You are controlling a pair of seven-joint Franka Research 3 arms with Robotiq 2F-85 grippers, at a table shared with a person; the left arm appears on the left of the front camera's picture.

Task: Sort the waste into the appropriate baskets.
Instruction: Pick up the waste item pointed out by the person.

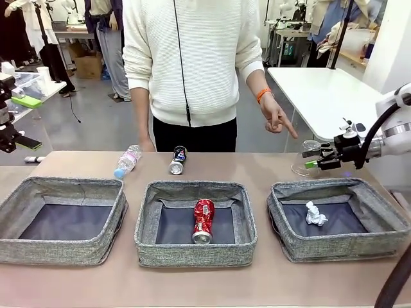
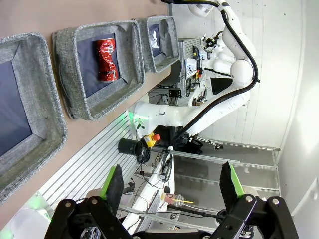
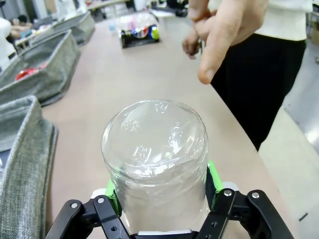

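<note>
Three grey baskets stand in a row near me. The left basket (image 1: 58,250) holds nothing, the middle basket (image 1: 196,253) holds the dented red can (image 1: 203,220), and the right basket (image 1: 347,247) holds the white paper ball (image 1: 315,213). Beyond them the blue-capped bottle (image 1: 128,160) and the dark can (image 1: 178,160) lie on the table. My right gripper (image 1: 314,162) is closing on the clear plastic cup (image 3: 155,159) behind the right basket, with green pads (image 3: 212,174) on both sides of it. My left gripper (image 2: 172,184) is open with nothing in it, off the table's side.
A person in a white sweater stands at the far side, and a hand (image 1: 277,119) points a finger down toward the cup. A white table (image 1: 321,96) stands behind on the right. Bare tabletop lies between the baskets and the far edge.
</note>
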